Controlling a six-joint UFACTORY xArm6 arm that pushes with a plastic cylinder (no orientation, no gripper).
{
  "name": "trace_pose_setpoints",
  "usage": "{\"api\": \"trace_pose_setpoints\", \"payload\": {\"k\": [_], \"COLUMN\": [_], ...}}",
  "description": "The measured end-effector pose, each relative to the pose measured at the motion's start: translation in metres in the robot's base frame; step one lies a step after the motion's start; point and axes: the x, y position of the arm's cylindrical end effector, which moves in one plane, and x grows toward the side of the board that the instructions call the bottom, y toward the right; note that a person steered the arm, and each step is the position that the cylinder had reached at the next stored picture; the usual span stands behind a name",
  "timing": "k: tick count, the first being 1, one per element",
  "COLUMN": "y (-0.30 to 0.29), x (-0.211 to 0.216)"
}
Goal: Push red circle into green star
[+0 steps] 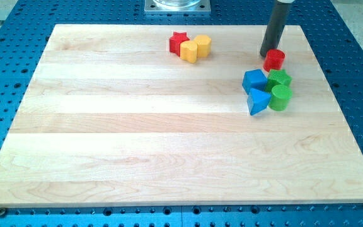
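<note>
The red circle [274, 60] lies near the board's top right. The green star [278, 79] sits just below it, a small gap apart. My tip [268, 53] stands at the red circle's upper left edge, touching or nearly touching it. The rod rises from there to the view's top.
A blue cube [254, 80] and a blue triangle [257, 101] sit left of the green star, and a green cylinder [281, 97] below it. At top centre a red star [178, 42] touches a yellow heart-like block [189, 51], which touches a yellow hexagon [202, 45]. The wooden board [137, 139] rests on a blue perforated table.
</note>
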Motion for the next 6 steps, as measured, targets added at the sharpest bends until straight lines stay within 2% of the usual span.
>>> {"api": "trace_pose_setpoints", "payload": {"k": [4, 5, 6], "y": [-0.001, -0.001, -0.014], "x": [-0.002, 0.008, 0.038]}}
